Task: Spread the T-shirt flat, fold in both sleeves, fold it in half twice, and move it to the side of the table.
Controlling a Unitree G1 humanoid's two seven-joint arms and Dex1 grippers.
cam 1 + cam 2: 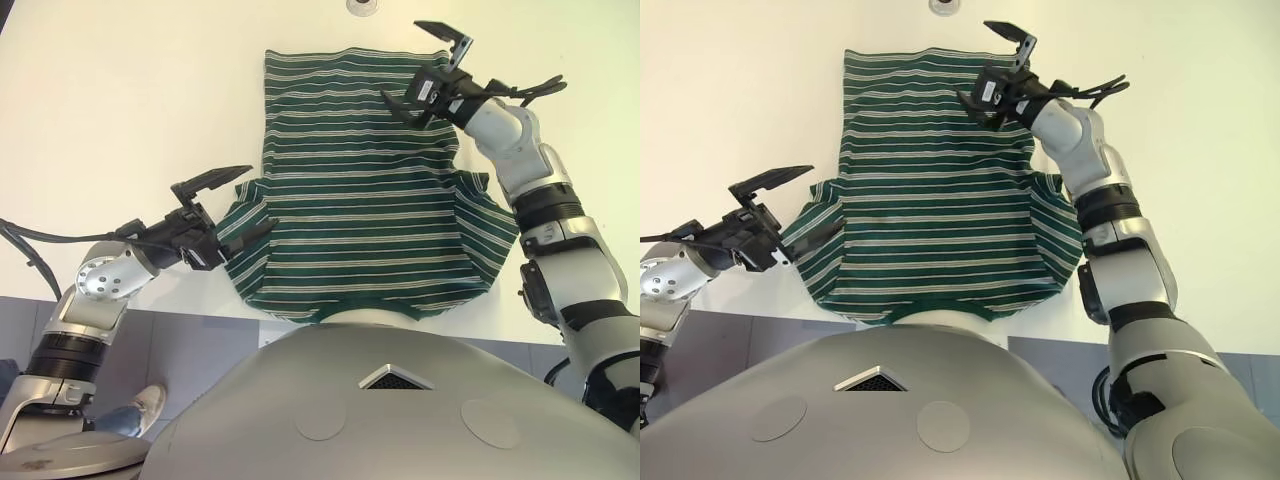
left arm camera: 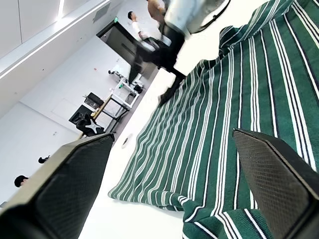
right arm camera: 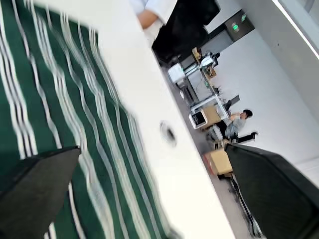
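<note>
Left gripper (image 1: 258,197) open, fingers wide, at the left sleeve of the T-shirt (image 1: 360,190), near the near edge of the bench (image 1: 120,100). Shirt lies spread mid-bench, collar at near edge, hem toward far edge. Right gripper (image 1: 402,60) open over its far right corner.

wide table (image 1: 120,100) around T-shirt (image 1: 360,200), round fitting (image 1: 362,5) beyond

T-shirt (image 1: 360,190) on table (image 1: 120,100), L tool (image 1: 262,195) by L sleeve (image 1: 250,208), R tool (image 1: 400,60) over far-R corner
</note>
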